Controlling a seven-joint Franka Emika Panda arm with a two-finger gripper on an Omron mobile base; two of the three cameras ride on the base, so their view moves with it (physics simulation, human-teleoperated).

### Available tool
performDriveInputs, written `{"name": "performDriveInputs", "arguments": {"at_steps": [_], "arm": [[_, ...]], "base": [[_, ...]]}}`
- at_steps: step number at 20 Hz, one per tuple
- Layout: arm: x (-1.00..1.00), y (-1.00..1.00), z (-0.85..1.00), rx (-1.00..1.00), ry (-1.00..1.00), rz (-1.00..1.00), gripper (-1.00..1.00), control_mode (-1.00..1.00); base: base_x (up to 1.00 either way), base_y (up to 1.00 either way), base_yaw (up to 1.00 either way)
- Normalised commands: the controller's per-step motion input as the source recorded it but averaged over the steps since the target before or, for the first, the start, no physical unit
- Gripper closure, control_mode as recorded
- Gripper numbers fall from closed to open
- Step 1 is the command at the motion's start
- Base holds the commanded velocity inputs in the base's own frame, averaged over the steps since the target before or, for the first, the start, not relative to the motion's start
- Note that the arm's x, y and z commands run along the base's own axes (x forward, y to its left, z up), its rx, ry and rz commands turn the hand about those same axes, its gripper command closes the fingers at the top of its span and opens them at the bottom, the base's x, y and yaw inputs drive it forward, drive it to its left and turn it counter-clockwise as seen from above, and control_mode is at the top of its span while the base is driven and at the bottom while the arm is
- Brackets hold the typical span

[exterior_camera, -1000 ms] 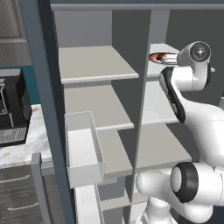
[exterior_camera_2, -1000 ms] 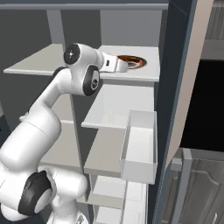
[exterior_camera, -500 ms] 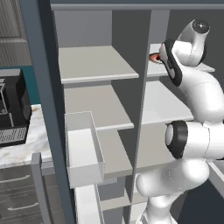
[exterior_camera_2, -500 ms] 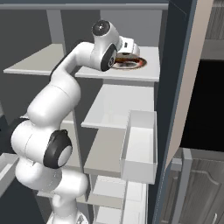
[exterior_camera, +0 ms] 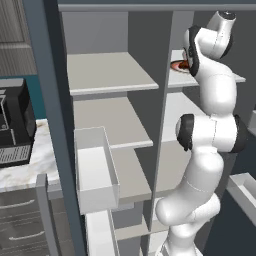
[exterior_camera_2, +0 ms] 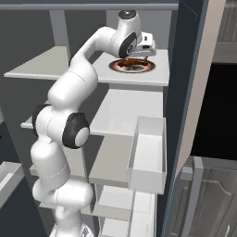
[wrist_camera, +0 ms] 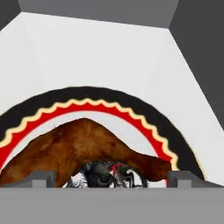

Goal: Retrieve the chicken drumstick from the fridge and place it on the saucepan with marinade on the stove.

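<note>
brown chicken drumstick [wrist_camera: 83,146], red-black-rimmed plate [wrist_camera: 144,120]

The chicken drumstick [wrist_camera: 83,146] looks rough and mottled brown on a smooth, matt plate [wrist_camera: 144,127] with patterned rim.

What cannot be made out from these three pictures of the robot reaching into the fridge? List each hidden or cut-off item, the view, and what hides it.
- Gripper fingers: in the hand view just the tips show.
- Chicken drumstick: its near part is cut by the bottom of the hand view.
- Plate: mostly behind the arm in the left base view.
- Black appliance: cut by the left edge there.
</note>
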Motion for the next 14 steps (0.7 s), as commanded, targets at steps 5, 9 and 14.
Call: {"name": "performDriveInputs", "arguments": {"at_steps": [5,9,14], "arm": [[0.49,-0.09,-0.01,0.0,0.08,0.13,-1.0,-1.0],[0.52,-0.09,-0.03,0.0,0.06,0.14,-1.0,-1.0],[0.32,-0.16,-0.01,0.0,0.21,0.1,-1.0,-1.0]], "base": [[0.0,0.0,0.0],[0.0,0.0,0.0],[0.0,0.0,0.0]]}}
